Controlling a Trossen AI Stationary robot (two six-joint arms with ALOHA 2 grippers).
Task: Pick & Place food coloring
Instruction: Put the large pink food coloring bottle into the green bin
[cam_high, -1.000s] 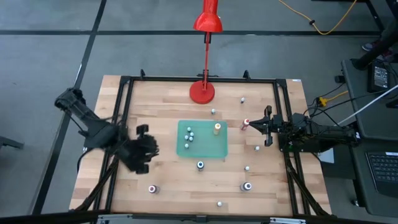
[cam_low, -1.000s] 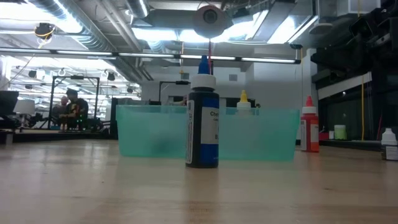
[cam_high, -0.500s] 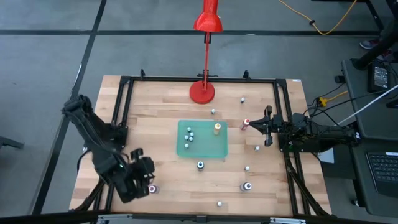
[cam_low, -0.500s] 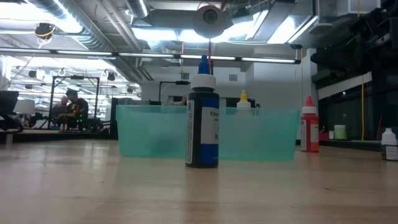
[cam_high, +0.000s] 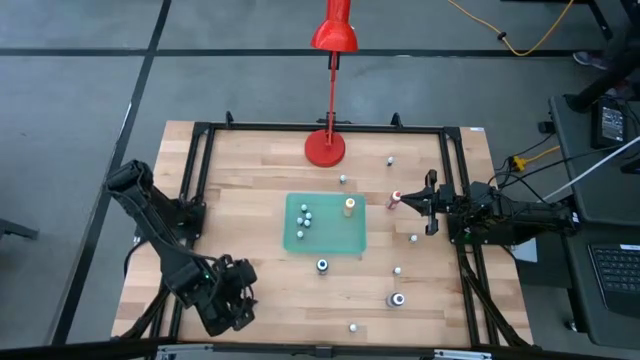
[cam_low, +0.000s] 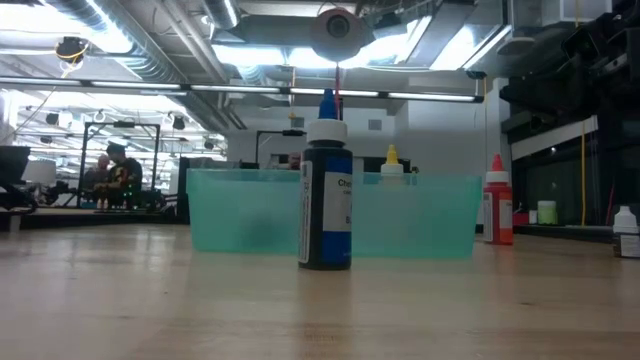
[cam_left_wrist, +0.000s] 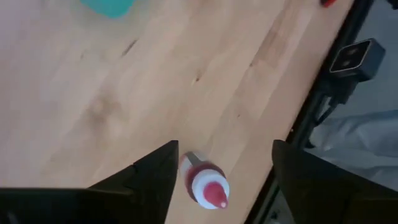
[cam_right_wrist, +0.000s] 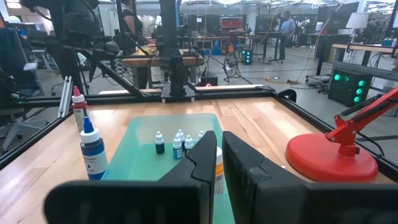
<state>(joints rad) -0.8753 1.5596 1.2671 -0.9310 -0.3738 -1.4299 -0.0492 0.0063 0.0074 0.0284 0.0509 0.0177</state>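
Your left gripper (cam_high: 232, 305) hangs over the near-left corner of the wooden table (cam_high: 260, 180), its fingers (cam_left_wrist: 155, 174) spread wide apart and holding nothing. In the left wrist view a red-capped food coloring bottle (cam_left_wrist: 207, 188) stands upright on the wood between the two fingers, touching neither as far as the view shows. From above, the gripper itself hides that bottle.

Your right gripper (cam_high: 429, 203) waits at the right edge of the table with its fingers together and empty, pointing toward the teal tray (cam_high: 345, 240).

The tray sits at mid-table and already holds several small white-capped bottles (cam_right_wrist: 177, 145) and a yellow-capped bottle (cam_high: 349, 206). Other bottles stand loose around it, among them a blue-capped bottle (cam_low: 325, 190) just on the near side of the tray and a red bottle (cam_high: 396, 198) close to the right gripper.

Risks, as judgements:
- The red-capped bottle is narrow and light; if one finger meets it first on closing, you may tip or skid it.
- It stands close to the table's black frame (cam_left_wrist: 329, 93); a nudge outward could send it against the rail or off the wood.
- If you descend off-centre, a fingertip may land on the cap and knock the bottle over.
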